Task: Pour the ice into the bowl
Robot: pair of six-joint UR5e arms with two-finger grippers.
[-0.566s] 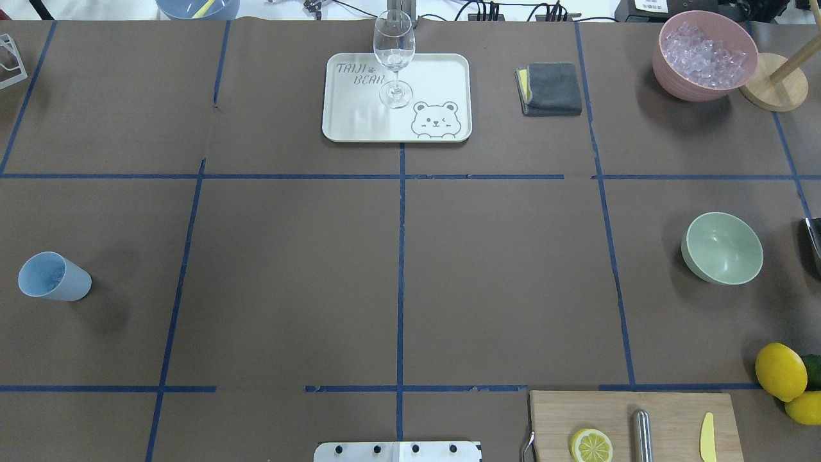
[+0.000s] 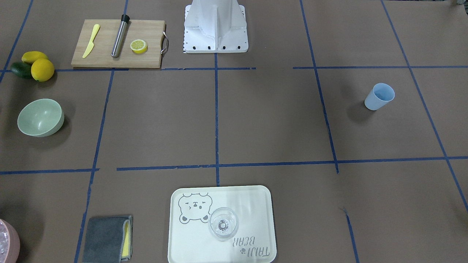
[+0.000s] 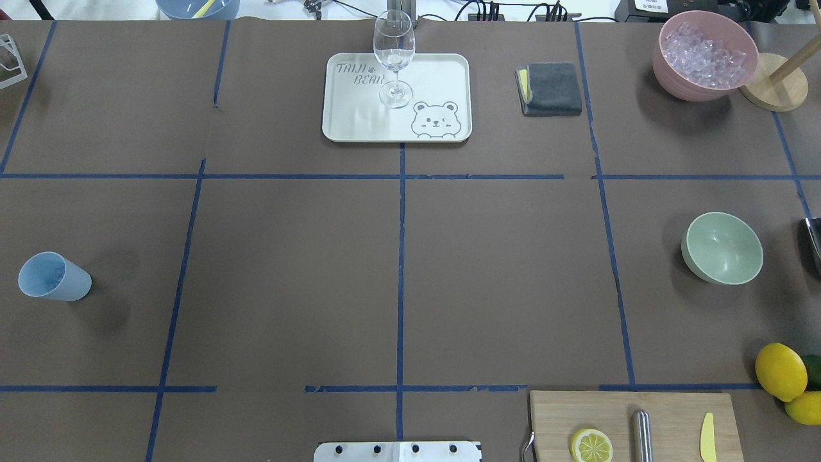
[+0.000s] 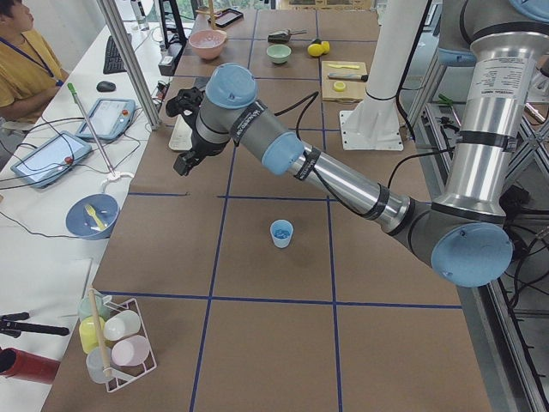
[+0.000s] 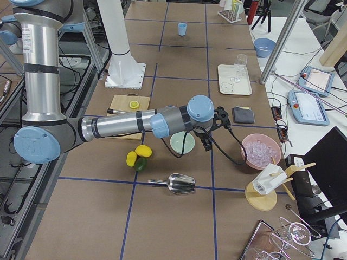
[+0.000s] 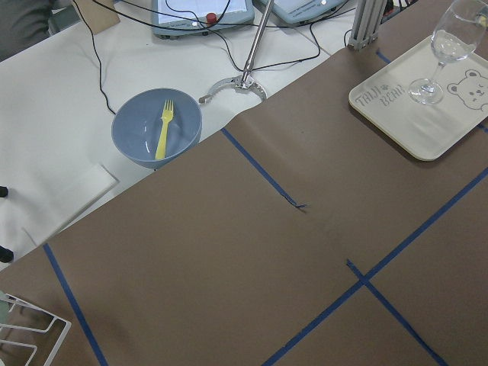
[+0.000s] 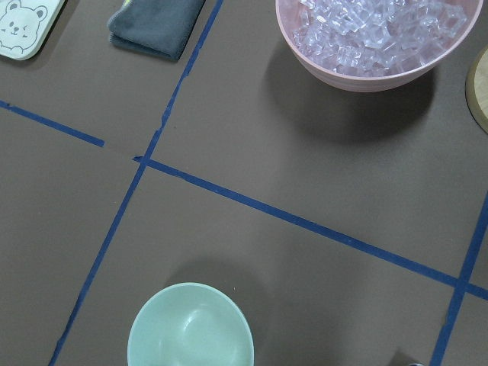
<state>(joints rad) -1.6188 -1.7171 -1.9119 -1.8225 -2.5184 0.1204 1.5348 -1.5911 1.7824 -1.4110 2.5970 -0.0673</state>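
The pale sage-green bowl (image 3: 723, 249) stands empty at the table's right side; it also shows in the front view (image 2: 40, 117) and the right wrist view (image 7: 191, 326). Clear ice cubes (image 3: 702, 54) fill the pink container (image 3: 686, 90) at the far right. A light blue cup (image 3: 52, 277) stands at the far left; I cannot tell what it holds. My right gripper (image 5: 223, 120) hovers high between the bowl and the pink container. My left gripper (image 4: 176, 105) hovers high over the table's far left. Both are open.
A cream tray (image 3: 359, 125) with a wine glass (image 3: 394, 58) and a grey cloth (image 3: 550, 88) sit at the far middle. A cutting board (image 3: 673, 410) holds a lemon half, a metal rod and a yellow knife. Lemons (image 3: 780, 371) and a metal scoop (image 5: 181, 184) lie beside the bowl.
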